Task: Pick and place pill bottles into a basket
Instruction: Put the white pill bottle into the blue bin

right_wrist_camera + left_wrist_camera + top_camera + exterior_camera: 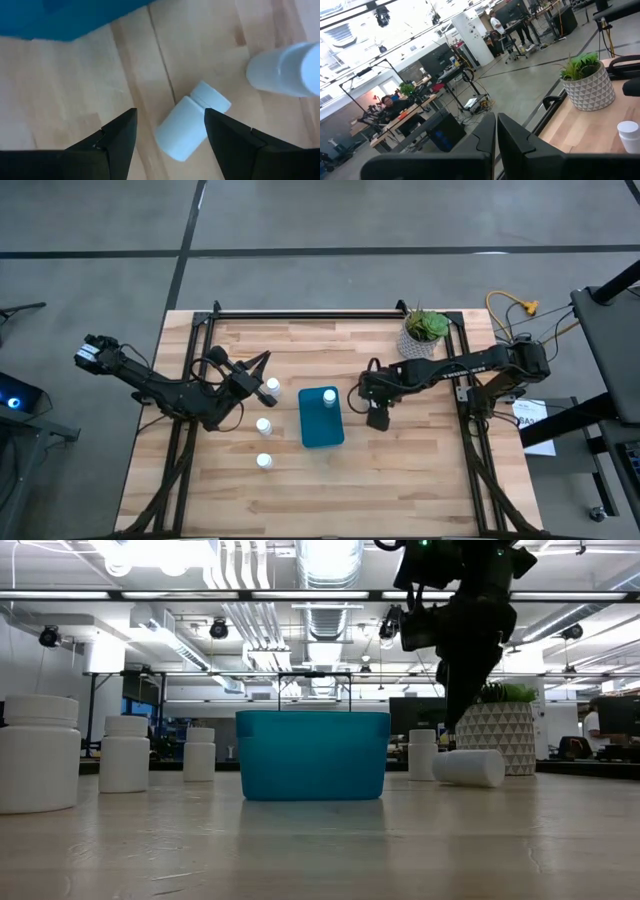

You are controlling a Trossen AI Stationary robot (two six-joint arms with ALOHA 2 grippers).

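Here the bench is pale butcher-block wood, laid in long planks with visible seams, framed by dark rails. The basket sits near its middle: a smooth teal plastic bin, rectangular with rounded corners, and 1 white bottle in the basket shows at its far end.

The right gripper hangs over the wood just right of the basket, its jaws spread wide on either side of a fallen bottle, not touching it. That bottle is a plain white cylinder with a round ribbed cap, lying on its side. An upright bottle stands close beside it. In the low view both show right of the basket, in front of the plant pot, which is white with a faceted diamond pattern and green leaves, at the far right corner of the bench.

The left gripper is raised above the left half of the bench, its 2 dark jaws pressed together with nothing between them. A bottle by the left gripper stands just off its tip. 2 more, a middle left bottle and a near left bottle, stand apart from each other left of the basket.

The nearest part of the bench is bare wood.
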